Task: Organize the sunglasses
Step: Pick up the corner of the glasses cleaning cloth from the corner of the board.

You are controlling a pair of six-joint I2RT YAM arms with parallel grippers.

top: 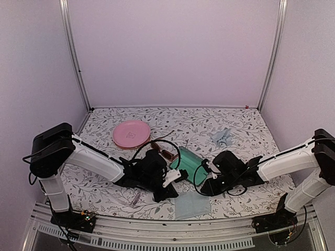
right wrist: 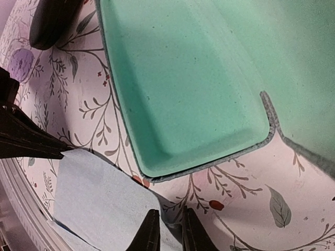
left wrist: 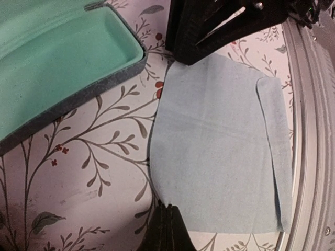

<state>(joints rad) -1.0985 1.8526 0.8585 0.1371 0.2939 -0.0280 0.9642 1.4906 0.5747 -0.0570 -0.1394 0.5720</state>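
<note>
1. The left gripper [left wrist: 165, 217] has its fingers pressed together, tip down at one edge of the blue cloth [left wrist: 220, 141]. Whether any fabric is caught between them cannot be told, because the cloth looks flat there.
2. The right gripper [right wrist: 168, 214] stands at the opposite edge, on the side toward the case. Its fingers are narrowly apart and seem to grip nothing.
3. The cloth lies flat on the patterned table [left wrist: 78, 172], with one side folded over. It sits between the open case [right wrist: 183, 83] and the metal rail [left wrist: 309, 130] at the near edge. The step looks like picking up this cloth. Because it is thin, the fingertips should go right down to the table and pinch at an edge, not the middle. Both ends should rise together so the cloth does not drag.
4. The case is just beside the cloth, and the green lining that shows is bare. Any lift should stay clear of its rim so that it is not shoved.
5. The sunglasses [top: 167, 154], the reddish-brown pair, lie on the table just behind the case, and nothing holds them. I cannot make out the pale pair.
</note>
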